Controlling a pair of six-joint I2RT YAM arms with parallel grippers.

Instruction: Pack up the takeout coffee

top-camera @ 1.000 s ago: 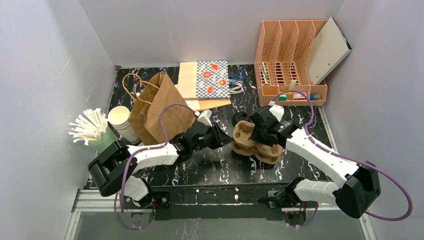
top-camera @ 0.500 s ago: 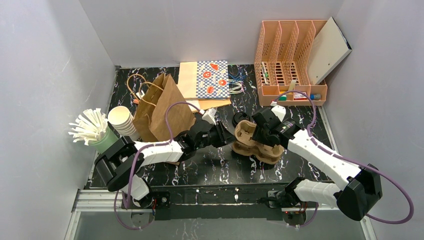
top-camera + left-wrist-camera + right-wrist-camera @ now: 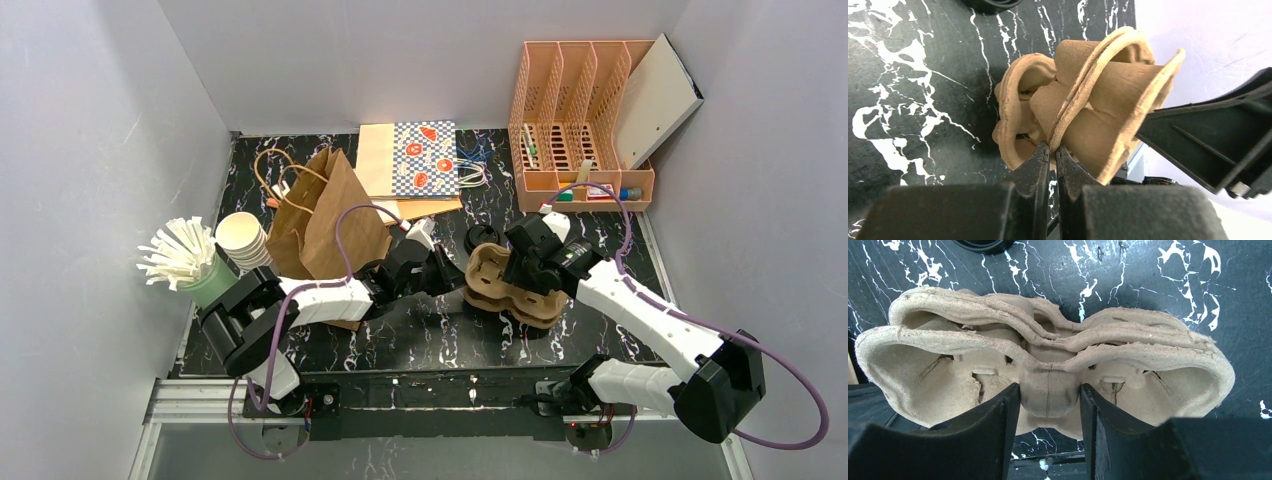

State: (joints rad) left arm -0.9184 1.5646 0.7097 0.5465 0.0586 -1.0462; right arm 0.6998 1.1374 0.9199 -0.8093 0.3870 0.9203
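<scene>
Pulp carriers (image 3: pixel 1128 357) sit gripped, left claw (image 3: pixel 1053 148) pinching a rim, right claw (image 3: pixel 1049 393) clamping the centre.

Pulp carrier stack (image 3: pixel 497 283): tan moulded fibre, several cup trays nested, rims rough and slightly parted at edges. Sat mid-table on black marbled tabletop (image 3: pixel 420 340), cup wells facing up. Whether it rested fully on surface: unclear. Left gripper (image 3: pixel 1052 155) pinched thin rim at stack's left end, fingers nearly together. Right gripper (image 3: pixel 1048 400) straddled central hump of stack from other side, fingers (image 3: pixel 998 415) pressed against both flanks.
</scene>
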